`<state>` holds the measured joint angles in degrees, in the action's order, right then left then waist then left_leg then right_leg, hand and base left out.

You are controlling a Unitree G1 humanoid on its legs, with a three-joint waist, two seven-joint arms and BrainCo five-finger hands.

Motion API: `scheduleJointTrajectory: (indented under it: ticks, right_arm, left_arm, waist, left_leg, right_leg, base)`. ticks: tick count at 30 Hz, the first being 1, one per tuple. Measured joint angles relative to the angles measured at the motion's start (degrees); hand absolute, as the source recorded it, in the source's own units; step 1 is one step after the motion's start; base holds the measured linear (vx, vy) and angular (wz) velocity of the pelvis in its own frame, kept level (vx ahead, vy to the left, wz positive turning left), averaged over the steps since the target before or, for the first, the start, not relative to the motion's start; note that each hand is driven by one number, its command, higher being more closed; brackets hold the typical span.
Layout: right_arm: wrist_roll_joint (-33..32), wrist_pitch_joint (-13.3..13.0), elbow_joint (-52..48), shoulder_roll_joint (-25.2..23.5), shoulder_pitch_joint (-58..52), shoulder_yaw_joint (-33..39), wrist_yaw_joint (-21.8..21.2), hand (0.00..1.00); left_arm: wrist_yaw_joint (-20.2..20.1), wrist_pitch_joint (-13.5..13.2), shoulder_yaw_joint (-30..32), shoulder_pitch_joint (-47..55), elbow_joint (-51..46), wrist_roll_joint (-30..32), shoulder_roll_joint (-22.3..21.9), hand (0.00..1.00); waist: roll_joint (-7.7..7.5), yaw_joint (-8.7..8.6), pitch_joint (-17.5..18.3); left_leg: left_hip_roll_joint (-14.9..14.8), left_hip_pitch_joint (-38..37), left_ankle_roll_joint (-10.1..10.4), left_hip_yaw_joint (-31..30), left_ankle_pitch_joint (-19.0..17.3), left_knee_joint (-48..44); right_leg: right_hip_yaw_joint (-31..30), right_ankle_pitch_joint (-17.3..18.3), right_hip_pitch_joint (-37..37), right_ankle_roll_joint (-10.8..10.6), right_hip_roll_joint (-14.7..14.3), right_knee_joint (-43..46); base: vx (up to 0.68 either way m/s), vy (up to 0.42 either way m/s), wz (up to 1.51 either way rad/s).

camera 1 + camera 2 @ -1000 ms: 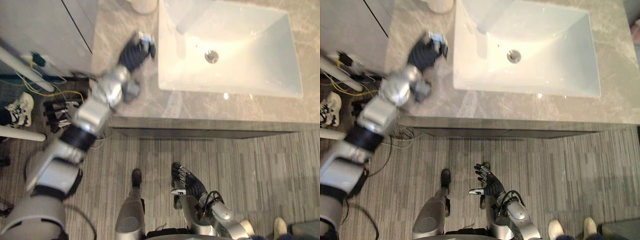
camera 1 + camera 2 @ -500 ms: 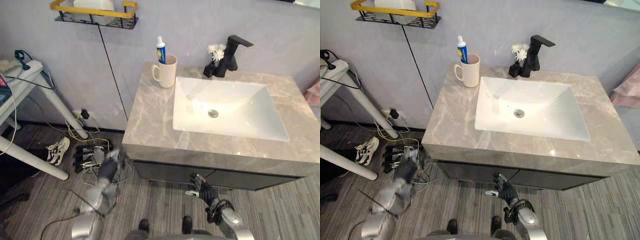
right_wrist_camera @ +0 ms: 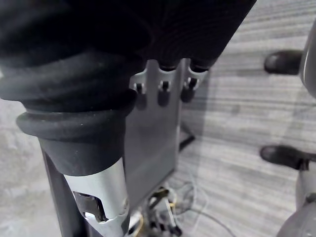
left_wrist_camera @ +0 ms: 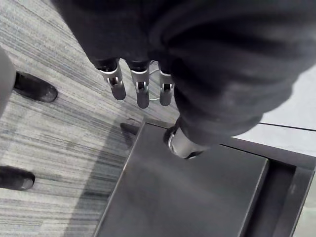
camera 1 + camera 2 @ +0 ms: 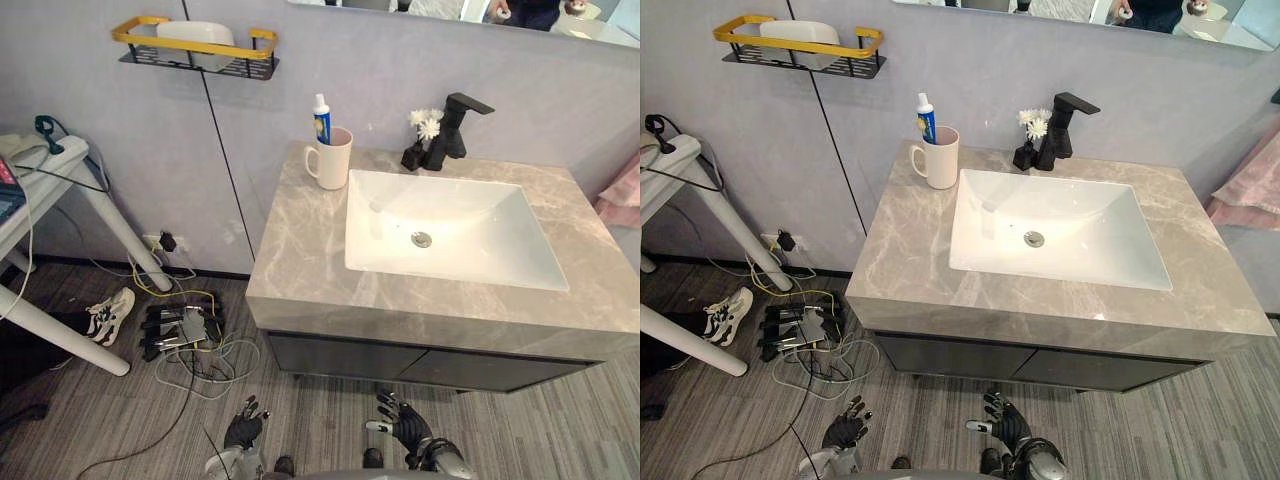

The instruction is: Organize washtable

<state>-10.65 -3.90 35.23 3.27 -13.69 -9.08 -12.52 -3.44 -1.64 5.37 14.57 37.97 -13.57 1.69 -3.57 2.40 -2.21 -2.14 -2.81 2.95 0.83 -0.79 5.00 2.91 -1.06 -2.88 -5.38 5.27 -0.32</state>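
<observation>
The washtable (image 5: 300,250) has a grey marble top with a white sink (image 5: 450,235) set in it. A white mug (image 5: 331,158) holding a toothpaste tube (image 5: 321,117) stands at the back left corner of the top. Behind the sink are a black faucet (image 5: 455,125) and a small dark vase of white flowers (image 5: 422,135). My left hand (image 5: 243,428) hangs low over the floor in front of the cabinet, its fingers (image 4: 140,86) straight and empty. My right hand (image 5: 405,425) hangs beside it, also open with its fingers (image 3: 165,89) straight and holding nothing.
A yellow-rimmed wire shelf (image 5: 195,40) with a white object is fixed to the wall at upper left. A white table's legs (image 5: 60,340), a shoe (image 5: 108,312) and a power strip with cables (image 5: 180,330) lie on the floor at left. Pink cloth (image 5: 622,195) hangs at right.
The view has pulled back and up, so the whole washtable shows. My left arm has come off the countertop beside the sink, dropped low by the floor, and its fingers have straightened. The right hand stays low.
</observation>
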Motion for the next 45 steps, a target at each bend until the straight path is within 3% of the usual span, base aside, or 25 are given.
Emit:
scheduleJointTrajectory:
  ticks: [5, 9, 10, 11, 12, 13, 14, 17, 18, 19, 20, 22, 24, 25, 26, 27, 30, 31, 32, 33, 35, 37, 39, 42, 45]
  right_arm:
    - [0.19, -0.12, 1.45, 0.00, 1.15, 0.48, 1.39, 0.00]
    - [0.57, -0.11, -0.48, 0.06, 2.02, 2.37, 2.43, 0.00]
    - [0.56, -0.06, -2.23, 0.13, 2.27, 1.93, 2.47, 0.00]
    - [0.52, -0.15, -3.71, 1.14, 3.12, 1.57, 2.55, 0.00]
    - [0.52, 0.02, -3.70, 1.18, 3.60, 1.22, 2.55, 0.00]
    - [0.51, 0.02, -4.04, 1.21, 3.64, 0.97, 2.43, 0.00]
    - [0.49, -0.01, -4.06, 1.28, 3.94, 0.04, 2.46, 0.00]
    - [0.53, -0.11, -3.32, 1.83, 6.62, -4.39, 2.27, 0.00]
    - [0.56, -0.18, -2.14, 1.88, 9.71, -6.88, 2.26, 0.00]
    - [0.56, -0.20, -2.17, 1.95, 10.62, -7.49, 2.24, 0.00]
    - [0.55, -0.36, -2.59, 2.02, 11.87, -8.24, 2.27, 0.00]
    - [0.56, -0.55, -3.12, 3.07, 11.66, -8.73, 2.32, 0.00]
    - [0.55, -0.15, -3.10, 6.01, 10.07, -9.09, 2.33, 0.00]
    - [0.54, 0.10, -3.09, 7.90, 8.94, -9.14, 2.36, 0.00]
    - [0.53, 0.13, -3.05, 8.63, 8.62, -9.12, 2.39, 0.00]
    - [0.41, 0.16, -2.96, 8.71, 8.49, -9.03, 2.53, 0.00]
    - [-0.08, 0.15, -2.96, 8.11, 8.73, -9.25, 2.58, 0.00]
    - [-0.20, 0.12, -2.95, 8.05, 9.33, -9.75, 2.67, 0.00]
    - [-0.38, 0.10, -2.51, 6.74, 10.69, -10.81, 2.82, 0.00]
    - [-0.59, 0.02, -2.49, 6.46, 11.32, -11.91, 2.81, 0.00]
    - [-0.63, -0.08, -2.60, 4.09, 12.55, -16.39, 2.31, 0.00]
    - [-0.52, -0.05, -2.57, 3.38, 13.31, -17.84, 2.18, 0.00]
    - [-0.50, -0.04, -2.55, 3.00, 14.55, -18.01, 2.31, 0.00]
    - [-0.55, 0.08, -2.55, 2.85, 14.37, -18.01, 2.29, 0.00]
    - [-0.62, 0.17, -2.47, 2.08, 14.44, -18.02, 2.32, 0.00]
  left_arm:
    - [1.20, 0.02, 0.96, -2.64, 1.95, 0.91, -0.61, 0.00]
    - [2.30, -0.18, -1.56, -6.41, 1.84, 2.19, 0.54, 0.00]
    - [2.38, -0.16, -1.58, -7.01, 1.68, 2.75, 0.74, 0.00]
    - [2.37, -0.29, -1.38, -6.90, 0.29, 3.00, 0.41, 0.00]
    - [2.35, -0.27, -1.41, -6.96, -0.26, 2.97, 0.66, 0.00]
    - [2.41, -0.21, -1.32, -6.79, -1.58, 2.97, 0.66, 0.00]
    - [2.45, -0.21, -0.81, -6.40, -3.77, 2.89, 0.57, 0.00]
    - [2.60, -0.23, 3.85, -4.83, -6.12, 2.74, -1.08, 0.00]
    - [3.44, -0.16, 7.54, -4.57, -6.30, 2.72, -2.68, 0.00]
    - [3.65, -0.14, 8.40, -4.59, -6.32, 2.61, -3.24, 0.00]
    - [3.74, -0.03, 8.71, -4.63, -6.43, 1.91, -3.72, 0.00]
    - [3.78, 0.19, 8.72, -5.62, -6.27, 1.89, -4.39, 0.00]
    - [3.84, 0.31, 6.99, -6.89, -5.39, 1.73, -5.65, 0.00]
    - [3.78, 0.39, 5.61, -6.97, -5.11, 1.33, -5.73, 0.00]
    - [3.82, 0.39, 5.57, -7.00, -5.18, 0.57, -5.72, 0.00]
    - [3.82, 0.38, 5.53, -7.10, -5.18, 0.20, -5.56, 0.00]
    - [3.62, 0.43, 4.93, -7.28, -5.17, 0.28, -5.52, 0.00]
    - [3.61, 0.49, 5.17, -6.99, -5.17, 0.27, -5.61, 0.00]
    - [3.66, 0.50, 6.96, -7.02, -5.63, 0.24, -6.04, 0.00]
    - [3.83, 0.50, 8.29, -6.99, -6.04, 0.21, -6.08, 0.00]
    - [3.94, 0.70, 11.87, -6.84, -7.59, 0.11, -5.73, 0.00]
    - [3.96, 1.09, 13.18, -6.78, -8.89, -0.40, -5.88, 0.00]
    - [3.76, 1.35, 13.40, -6.66, -9.63, -1.05, -5.85, 0.00]
    - [3.72, 1.31, 13.77, -5.61, -12.92, -1.61, -6.13, 0.00]
    - [3.71, 1.18, 13.54, -5.12, -13.32, -1.73, -4.81, 0.00]
  waist:
    - [0.48, -0.13, 0.12]
    - [1.91, -0.74, -2.80]
    - [2.18, -1.04, -3.43]
    - [3.85, 0.04, -4.07]
    - [3.50, 0.02, -4.11]
    - [4.01, 0.29, -4.35]
    - [3.70, 1.61, -4.11]
    - [3.13, 4.71, -2.21]
    - [3.22, 5.30, -1.64]
    - [3.34, 5.45, -1.62]
    - [3.02, 6.09, -1.53]
    - [1.76, 4.84, -2.01]
    - [4.13, 4.65, -3.12]
    - [6.67, 4.52, -3.08]
    - [7.43, 4.42, -3.30]
    - [7.60, 4.38, -3.40]
    - [7.42, 4.75, -4.17]
    - [7.48, 5.58, -4.55]
    - [7.09, 7.50, -5.10]
    - [6.65, 8.33, -5.45]
    - [5.04, 10.27, -5.84]
    - [4.59, 11.42, -5.78]
    - [5.26, 11.73, -6.15]
    - [4.75, 11.87, -5.88]
    - [3.67, 10.97, -4.76]
  left_leg:
    - [0.28, 0.46, -1.26, 2.73, -1.82, -2.54]
    - [-1.11, 1.70, -2.41, 7.73, -5.54, -10.19]
    - [-2.36, 2.87, -3.52, 10.79, -5.59, -12.62]
    - [-4.70, 2.53, -5.15, 15.60, -6.57, -11.48]
    - [-5.01, 2.11, -4.69, 17.49, -6.18, -11.02]
    - [-5.81, 2.11, -4.66, 19.16, -6.04, -11.16]
    - [-6.85, 2.11, -4.73, 21.72, -5.97, -11.66]
    - [-10.05, 3.94, -4.12, 28.95, -5.55, -14.03]
    - [-12.95, 6.59, -3.74, 32.29, -5.31, -16.34]
    - [-14.16, 7.74, -3.57, 33.04, -5.21, -17.40]
    - [-16.08, 10.32, -2.64, 34.13, -4.64, -19.73]
    - [-16.82, 12.24, -1.95, 33.65, -4.22, -22.61]
    - [-19.40, 12.56, -0.71, 30.73, -3.64, -24.75]
    - [-21.03, 12.24, 0.97, 27.79, -3.12, -24.17]
    - [-20.95, 11.42, 3.06, 25.59, -2.54, -21.75]
    - [-20.76, 9.53, 5.26, 24.32, -0.44, -18.58]
    - [-20.77, 6.88, 6.12, 17.83, 0.97, -15.36]
    - [-20.58, 6.23, 9.09, 10.43, -3.46, -15.27]
    - [-18.62, 5.90, 9.92, 3.84, -7.36, -17.40]
    - [-17.76, 6.24, 9.35, 0.61, -9.50, -19.11]
    - [-13.65, 8.58, 7.75, -10.35, -17.52, -27.64]
    - [-11.34, 9.47, 6.26, -17.03, -21.13, -32.20]
    - [-7.53, 9.88, 5.29, -24.47, -25.10, -34.74]
    - [-4.94, 9.57, 2.98, -23.61, -25.29, -35.50]
    - [-4.51, 10.15, 2.63, -20.70, -25.13, -35.66]
  right_leg:
    - [-2.53, -1.88, -1.49, -1.39, 0.11, 0.37]
    - [-3.04, -8.65, -2.75, -2.48, -1.91, 1.32]
    - [-3.98, -12.78, -3.26, -3.19, -2.56, -0.94]
    - [-1.24, -12.37, -3.61, -1.25, -4.13, 0.89]
    - [2.32, -6.09, -4.72, 2.59, -3.56, 7.59]
    - [7.43, 1.51, -5.04, 4.15, -2.00, 17.78]
    - [12.28, 5.46, -3.11, 3.92, 0.67, 26.20]
    - [20.68, 6.93, 3.18, 4.74, 7.86, 31.08]
    - [24.49, 6.15, 5.95, 4.33, 10.09, 27.97]
    - [25.18, 5.24, 7.07, 3.52, 10.13, 24.24]
    - [25.23, -0.85, 9.32, -1.05, 8.79, 11.01]
    - [25.31, -9.26, 12.72, -3.14, 6.64, 1.25]
    - [26.42, -7.95, 15.64, -2.65, 3.26, -3.26]
    - [25.73, -7.46, 16.05, -1.86, 1.10, -3.81]
    - [24.62, -6.62, 16.06, -0.55, 0.36, -3.78]
    - [22.97, -5.87, 15.40, 0.55, -0.17, -3.61]
    - [19.33, -4.34, 14.26, 2.67, -1.97, -2.71]
    - [16.40, -4.24, 13.35, 2.83, -2.99, -2.71]
    - [11.89, -4.08, 12.02, 3.09, -3.29, -2.11]
    - [9.63, -3.84, 10.95, 3.43, -3.74, -1.62]
    - [3.28, -1.59, 7.51, 5.01, -5.27, -1.25]
    - [-0.53, -0.91, 5.79, 4.44, -6.45, -1.34]
    - [-5.75, -2.17, 2.77, 2.70, -6.82, -1.36]
    - [-9.40, -3.68, 0.93, 1.46, -5.64, -1.85]
    - [-11.91, -4.54, -0.95, 0.52, -5.01, -1.96]
  base:
    - [0.04, 0.045, -0.31]
    - [-0.09, 0.073, -0.72]
    - [-0.24, 0.107, -1.41]
    - [-0.22, 0.084, -1.50]
    - [-0.20, 0.046, -1.29]
    - [-0.14, 0.029, -0.99]
    - [-0.16, 0.002, -1.33]
    - [-0.10, -0.068, -1.60]
    - [-0.12, -0.194, -1.52]
    - [-0.26, -0.412, -1.96]
    - [-0.22, -0.384, -1.28]
    - [-0.21, -0.420, -0.60]
    - [-0.26, -0.460, -0.30]
    - [-0.19, -0.307, -0.59]
    - [-0.16, -0.262, -0.74]
    - [-0.05, -0.138, -0.71]
    - [-0.07, -0.127, -0.64]
    - [-0.08, -0.016, -1.45]
    - [-0.05, 0.043, -1.66]
    - [-0.07, 0.083, -1.83]
    - [-0.05, 0.052, -1.49]
    - [-0.05, 0.060, -1.16]
    - [-0.13, 0.097, -1.21]
    - [-0.08, 0.119, -0.70]
    - [-0.02, 0.087, -0.45]
